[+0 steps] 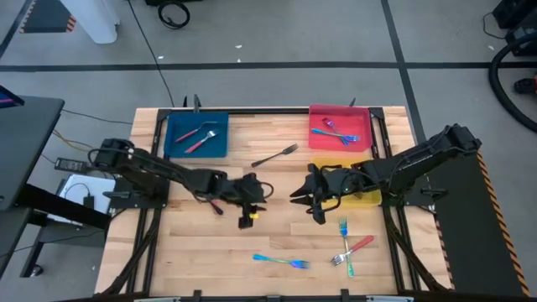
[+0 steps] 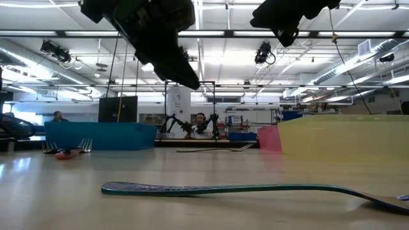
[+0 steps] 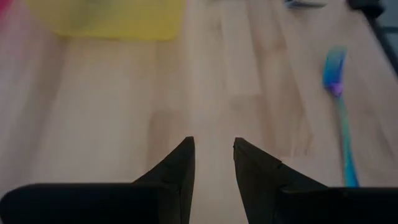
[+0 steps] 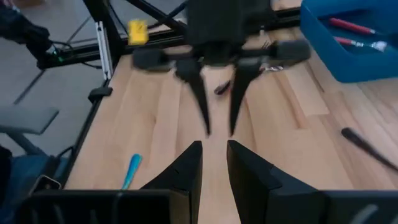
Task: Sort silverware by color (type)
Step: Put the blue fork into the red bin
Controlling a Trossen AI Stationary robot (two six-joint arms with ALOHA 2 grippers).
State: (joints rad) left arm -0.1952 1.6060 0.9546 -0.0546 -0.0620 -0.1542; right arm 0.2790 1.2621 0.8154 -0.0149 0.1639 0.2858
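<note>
Both grippers, left [image 1: 262, 195] and right [image 1: 299, 197], hover part-open and empty at mid-table, apparently between picks, dark grey metal fork [image 1: 275, 156] still unsorted

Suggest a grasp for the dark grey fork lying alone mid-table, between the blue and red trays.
Grip the dark grey fork at mid-handle, coming straight down with the fingers across its width. It lies flat and diagonal on bare wood, tines toward the red tray, nothing touching it. The handle is its long, narrow part, so probably the steadier hold. Both grippers hover empty nearby.
</note>
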